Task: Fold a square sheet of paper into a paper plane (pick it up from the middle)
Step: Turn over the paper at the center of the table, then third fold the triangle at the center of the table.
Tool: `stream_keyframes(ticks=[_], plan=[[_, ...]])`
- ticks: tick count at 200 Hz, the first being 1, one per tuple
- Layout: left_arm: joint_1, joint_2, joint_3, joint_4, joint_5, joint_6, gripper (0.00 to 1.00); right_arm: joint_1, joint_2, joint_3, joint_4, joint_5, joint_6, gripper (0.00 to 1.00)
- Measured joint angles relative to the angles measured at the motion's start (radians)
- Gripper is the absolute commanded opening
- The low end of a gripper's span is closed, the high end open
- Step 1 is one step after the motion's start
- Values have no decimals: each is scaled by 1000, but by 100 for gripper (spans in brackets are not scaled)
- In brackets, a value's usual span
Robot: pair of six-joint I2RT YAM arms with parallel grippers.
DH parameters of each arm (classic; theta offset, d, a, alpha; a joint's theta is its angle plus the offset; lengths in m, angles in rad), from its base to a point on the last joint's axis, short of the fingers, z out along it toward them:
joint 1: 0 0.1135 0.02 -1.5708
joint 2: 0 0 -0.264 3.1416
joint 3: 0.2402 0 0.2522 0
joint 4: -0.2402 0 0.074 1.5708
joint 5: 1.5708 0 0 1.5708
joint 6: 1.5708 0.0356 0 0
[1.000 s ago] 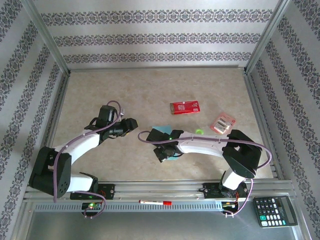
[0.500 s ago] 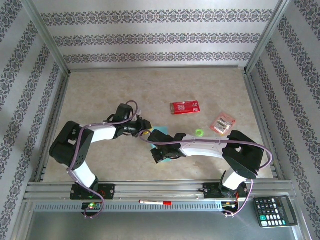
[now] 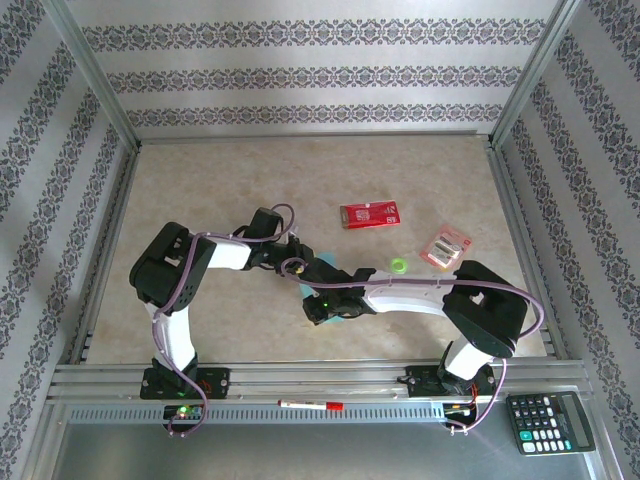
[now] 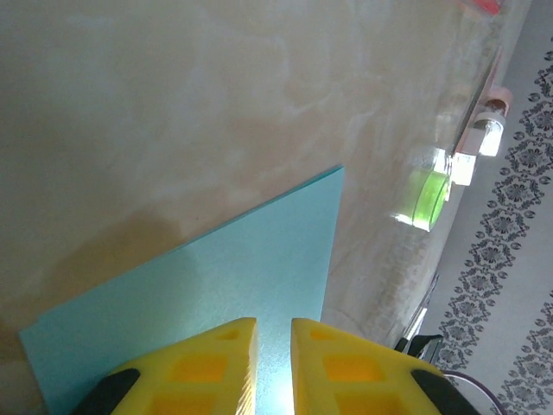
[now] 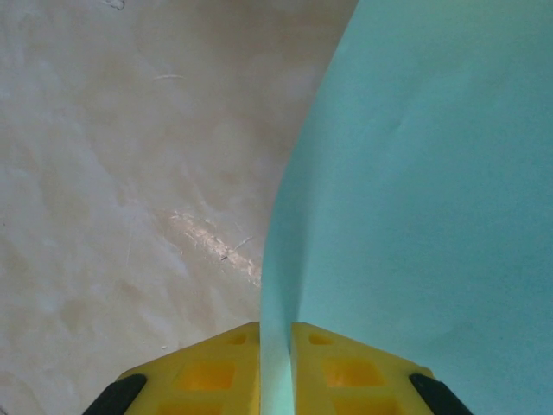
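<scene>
Reaching over square sheet of paper (image 4: 225, 277), left claw (image 4: 274, 322) shows fingers drawn near-together, slim gap; grip on sheet cannot tell. Sheet lies mid-bench (image 4: 173, 104) between both claws, spreading ahead of left claw, one corner pointing away. Right claw (image 5: 275, 327) slightly open around sheet edge; paper curves up and rightward from it.

Top view is evenly lit and sharp for me: soft diffuse light, faint shadows under the arms on the table (image 3: 200, 180). Left wrist: the square sheet of paper (image 4: 216, 294) is fairly sharp with a white glare spot at its near edge. The green ring (image 4: 428, 194) is blurred, with blown-out highlights beside it. Right wrist: bright, paper soft up close, table scratches in focus.
</scene>
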Motion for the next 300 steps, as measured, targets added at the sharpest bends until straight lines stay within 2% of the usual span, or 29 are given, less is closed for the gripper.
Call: stream_keyframes(ticks=[108, 143, 177, 245, 300], plan=[[0, 14, 27, -43, 11, 66, 17, -27, -78, -48, 18, -22, -6, 20], [0, 15, 29, -46, 11, 77, 17, -42, -78, -48, 31, -33, -12, 10], [0, 25, 41, -50, 17, 87, 17, -90, -78, -48, 56, -82, -13, 7], [0, 31, 50, -58, 21, 97, 17, -204, -43, -55, 104, -221, -13, 7], [0, 31, 53, -66, 21, 108, 18, -270, -11, -61, 122, -284, -17, 7]])
